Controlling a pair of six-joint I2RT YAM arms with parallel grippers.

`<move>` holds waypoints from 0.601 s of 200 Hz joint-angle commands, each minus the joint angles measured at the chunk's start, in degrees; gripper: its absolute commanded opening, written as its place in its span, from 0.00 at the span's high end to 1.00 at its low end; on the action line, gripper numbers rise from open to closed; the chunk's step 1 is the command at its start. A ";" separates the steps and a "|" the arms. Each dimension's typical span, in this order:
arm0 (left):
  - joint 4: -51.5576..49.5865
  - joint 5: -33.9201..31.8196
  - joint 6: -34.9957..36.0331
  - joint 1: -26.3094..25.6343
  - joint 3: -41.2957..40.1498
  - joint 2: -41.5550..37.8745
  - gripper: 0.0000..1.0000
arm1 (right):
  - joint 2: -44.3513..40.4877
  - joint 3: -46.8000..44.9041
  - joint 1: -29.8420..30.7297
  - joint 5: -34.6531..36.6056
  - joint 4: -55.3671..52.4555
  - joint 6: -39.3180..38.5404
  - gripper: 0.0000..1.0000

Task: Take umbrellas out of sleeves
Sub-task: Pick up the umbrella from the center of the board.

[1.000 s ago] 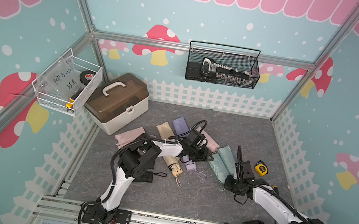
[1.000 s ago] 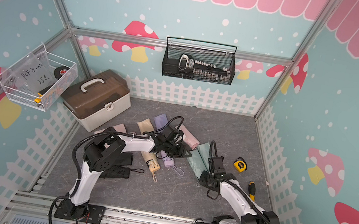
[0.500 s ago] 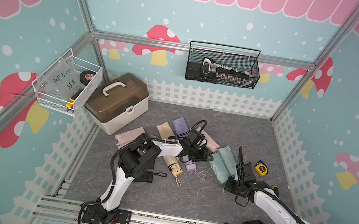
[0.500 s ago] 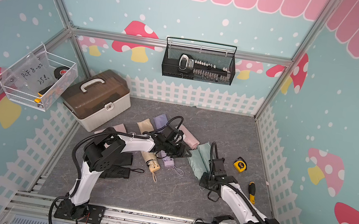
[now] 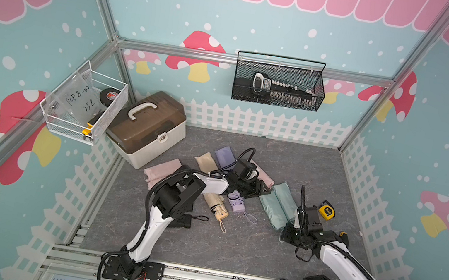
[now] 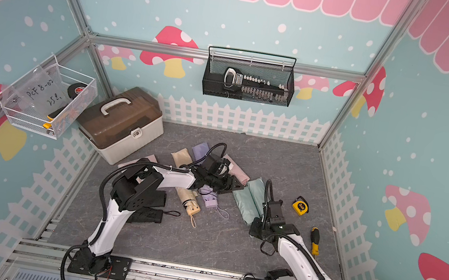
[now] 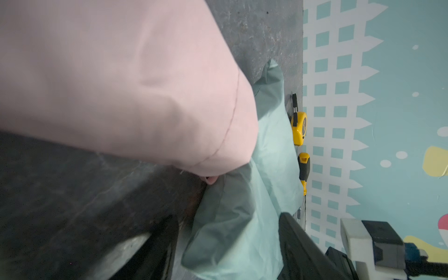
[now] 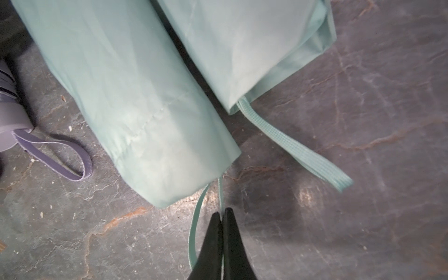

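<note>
Right gripper clenched on mint wrist loop poking from near mint sleeve, left gripper spread over its far end beside pink sleeve.

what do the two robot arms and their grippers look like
Both arms have white shells with black joints, black bases and looping black ribbed cables. The left gripper and the right gripper are black; the right one's fingers taper to points.

Both top views look steeply down from high at the robot's side onto the whole grey floor. Each wrist view sits low and close; both share the mint sleeves.
</note>
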 commanded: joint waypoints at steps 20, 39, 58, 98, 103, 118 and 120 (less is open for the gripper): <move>-1.17 -0.97 -1.50 -0.35 -0.27 1.84 0.74 | 0.56 -0.92 0.11 -0.74 -0.07 -0.63 1.00; -0.83 -0.88 -1.53 -0.18 -0.53 2.00 0.94 | 0.67 -0.88 0.16 -0.93 0.04 -0.72 1.00; -0.94 -1.35 -1.32 0.00 -0.65 1.61 1.00 | 0.04 -1.02 0.16 -0.83 -0.32 -0.75 1.00; -4.74 -2.98 3.29 1.11 1.44 -1.03 1.00 | -2.67 -2.38 0.15 -2.64 -1.27 0.50 1.00; -5.14 -3.51 4.04 1.35 1.60 -1.73 1.00 | -2.95 -2.63 0.24 -3.38 -1.24 0.66 1.00; -7.03 -5.18 6.60 1.92 2.32 -3.68 1.00 | -3.75 -3.29 0.41 -5.49 -1.57 0.78 1.00; -7.50 -5.36 7.08 1.93 2.64 -3.96 1.00 | -3.86 -3.37 0.46 -5.74 -1.68 0.69 1.00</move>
